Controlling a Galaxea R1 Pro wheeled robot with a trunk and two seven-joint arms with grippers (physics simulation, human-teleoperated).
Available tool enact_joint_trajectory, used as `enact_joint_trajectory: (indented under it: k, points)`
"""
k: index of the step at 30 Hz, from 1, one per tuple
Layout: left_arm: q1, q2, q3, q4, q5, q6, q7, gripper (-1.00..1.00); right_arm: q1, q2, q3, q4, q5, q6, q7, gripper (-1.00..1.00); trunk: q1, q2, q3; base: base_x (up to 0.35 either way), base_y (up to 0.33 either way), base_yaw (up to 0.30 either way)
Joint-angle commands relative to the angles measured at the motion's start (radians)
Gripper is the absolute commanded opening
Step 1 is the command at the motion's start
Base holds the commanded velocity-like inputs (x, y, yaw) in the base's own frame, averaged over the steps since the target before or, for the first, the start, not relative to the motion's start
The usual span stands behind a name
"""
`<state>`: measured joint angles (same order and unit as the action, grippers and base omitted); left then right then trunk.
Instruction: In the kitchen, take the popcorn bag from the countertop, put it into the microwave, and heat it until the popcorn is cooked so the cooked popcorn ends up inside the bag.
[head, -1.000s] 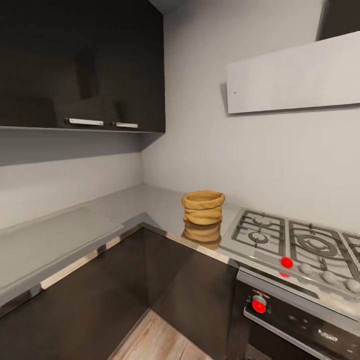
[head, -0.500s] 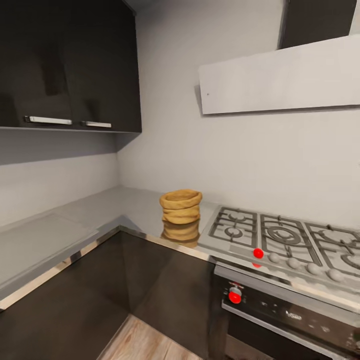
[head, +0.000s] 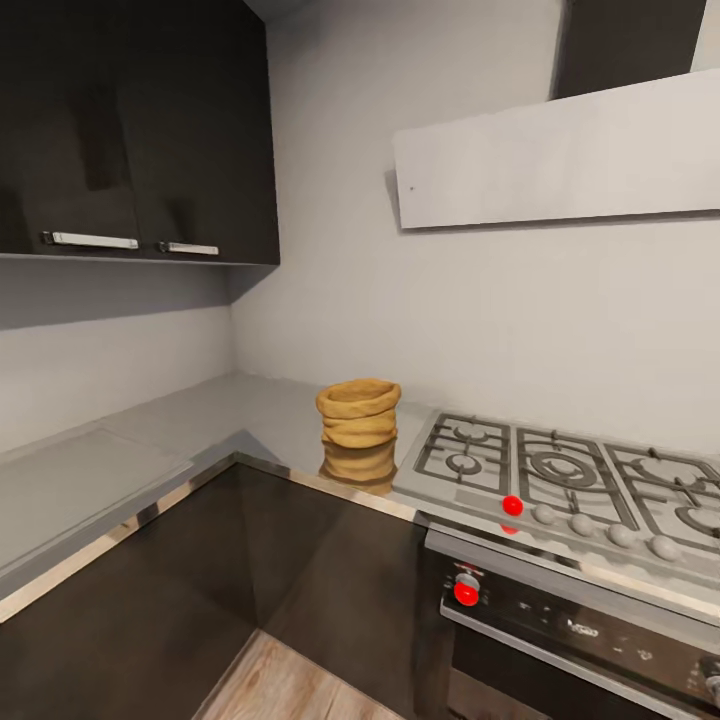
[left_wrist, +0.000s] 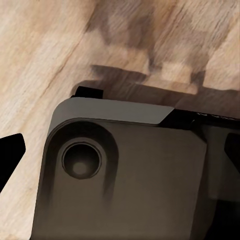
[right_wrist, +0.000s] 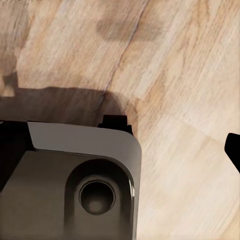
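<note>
One popcorn bag (head: 359, 412) on countertop (head: 230, 415)

the popcorn bag (head: 359, 412) has bare countertop (head: 190, 425) to its left; gas hob (head: 560, 480) crowds its right.

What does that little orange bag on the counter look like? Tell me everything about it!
The popcorn bag is a squat, wrinkly sack, tan-orange like paper, with its top rim rolled down into a fat ring. It stands upright and open on the shiny grey countertop, near the corner, right beside the gas hob. Its reflection shows in the counter under it. What is inside cannot be seen. Nothing is holding it.
</note>
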<state>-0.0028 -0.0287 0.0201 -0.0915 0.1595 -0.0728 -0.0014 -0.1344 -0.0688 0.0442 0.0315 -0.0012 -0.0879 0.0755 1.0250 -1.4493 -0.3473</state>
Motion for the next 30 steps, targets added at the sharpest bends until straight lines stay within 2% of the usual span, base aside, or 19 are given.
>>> enact_joint_trajectory:
  k: [1, 5, 18, 30]
  points:
    - [0.0, 0.0, 0.001, 0.0, 0.006, -0.002, 0.0, 1.0, -0.001, 0.0, 0.004, 0.003, 0.0, -0.007, 0.003, 1.0, 0.0, -0.001, -0.001, -0.001, 0.0, 0.0]
    - [0.0, 0.0, 0.001, 0.0, 0.006, -0.002, 0.0, 1.0, -0.001, 0.0, 0.004, 0.003, 0.0, -0.007, 0.003, 1.0, 0.0, -0.001, -0.001, -0.103, 0.0, 0.0]
    - [0.0, 0.0, 0.001, 0.0, 0.006, -0.002, 0.0, 1.0, 0.0, 0.0, 0.005, 0.002, 0.0, -0.006, 0.003, 1.0, 0.0, -0.001, -0.001, -0.305, 0.0, 0.0]
    - [0.0, 0.0, 0.001, -0.001, 0.006, -0.002, 0.0, 1.0, 0.0, 0.0, 0.005, 0.002, 0.0, -0.007, 0.003, 1.0, 0.0, -0.001, -0.001, -0.014, 0.0, 0.042]
